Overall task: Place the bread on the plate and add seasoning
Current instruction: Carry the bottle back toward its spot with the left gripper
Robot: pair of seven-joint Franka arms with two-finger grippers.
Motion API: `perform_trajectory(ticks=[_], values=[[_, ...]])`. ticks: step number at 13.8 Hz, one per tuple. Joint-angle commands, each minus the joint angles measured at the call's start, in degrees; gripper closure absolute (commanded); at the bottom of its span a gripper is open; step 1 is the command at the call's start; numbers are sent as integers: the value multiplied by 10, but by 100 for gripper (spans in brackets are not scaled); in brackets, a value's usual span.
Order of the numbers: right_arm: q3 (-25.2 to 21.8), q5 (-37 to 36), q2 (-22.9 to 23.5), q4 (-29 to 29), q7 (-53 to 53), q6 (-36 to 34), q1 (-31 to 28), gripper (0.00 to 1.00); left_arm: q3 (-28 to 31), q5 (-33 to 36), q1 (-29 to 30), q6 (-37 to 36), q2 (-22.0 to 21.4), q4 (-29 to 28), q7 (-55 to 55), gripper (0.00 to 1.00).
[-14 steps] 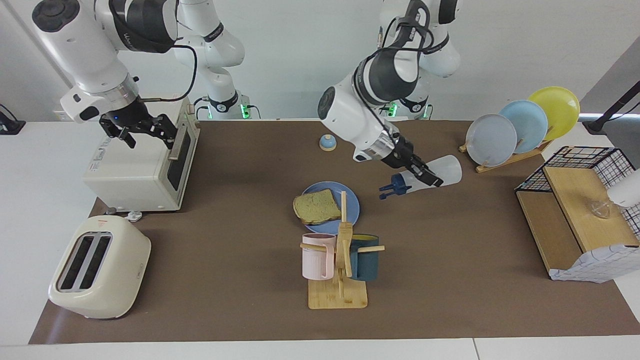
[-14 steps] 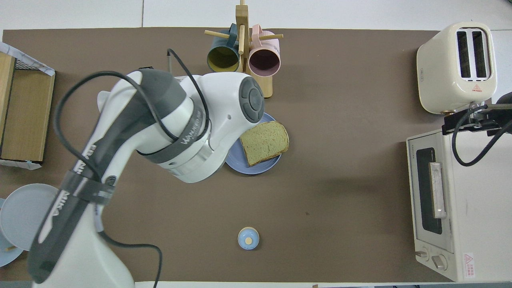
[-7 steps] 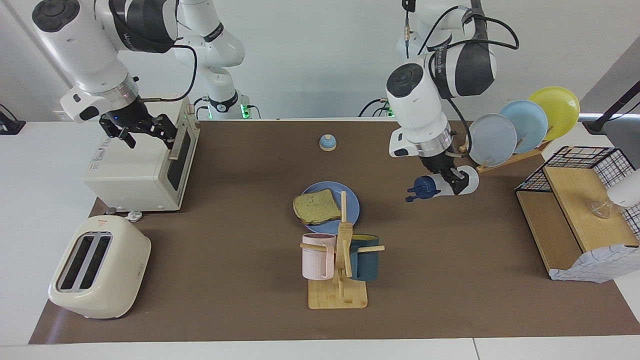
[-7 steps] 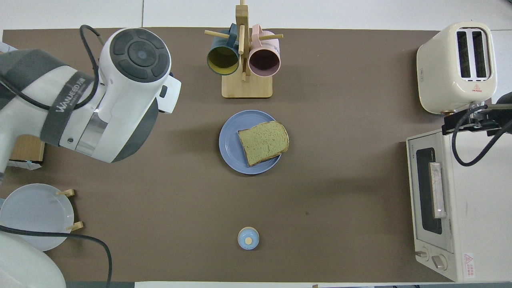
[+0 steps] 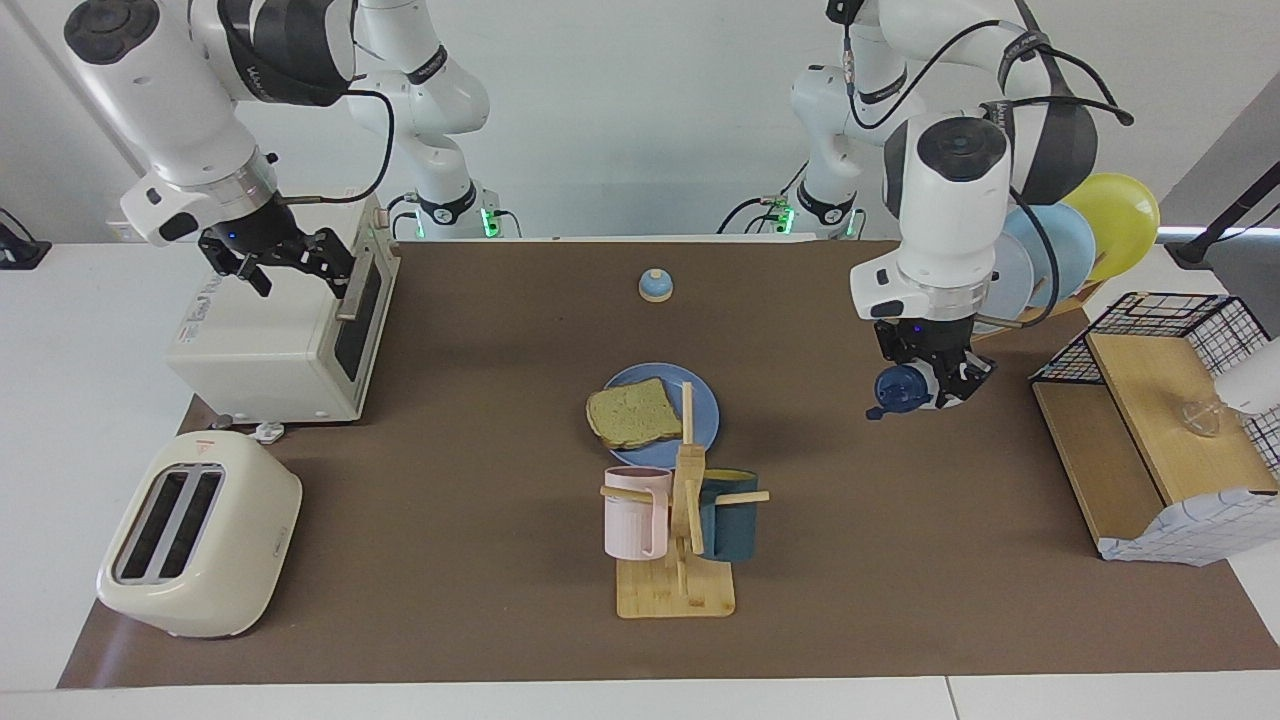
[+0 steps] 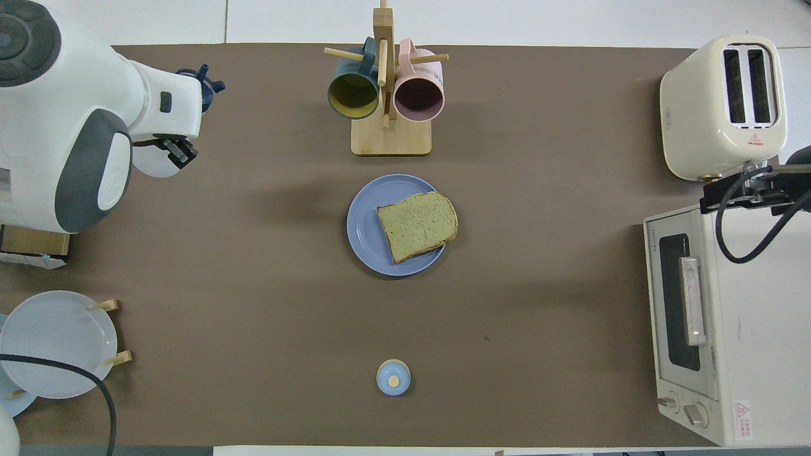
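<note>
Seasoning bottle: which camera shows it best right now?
The facing view. There the seasoning bottle shows tipped on its side in the left hand, navy cap toward the facing camera. In the overhead view the arm covers most of it; only the cap and part of the white body show.

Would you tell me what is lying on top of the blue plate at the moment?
One slice of bread lies on the plate, overhanging its rim toward the right arm's end. The plate surface beneath the slice is covered, so anything under it cannot be seen.
</note>
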Motion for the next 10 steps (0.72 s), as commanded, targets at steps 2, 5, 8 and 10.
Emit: perform_trajectory(ticks=[2,5,8,10], values=[[4,-6,-7,-4,-13,-3,-7,0,-6,-88,32,102,-39,-82,-16,100],[4,-6,-7,-4,-13,-4,-7,0,-6,-146,33,156,-42,-107,-84,100],[4,-6,-7,-4,-13,-4,-7,0,-7,-188,23,314,-69,-199,-135,100],[4,-6,-6,-3,-13,-3,-7,0,-11,-224,17,417,-84,-258,-146,100]])
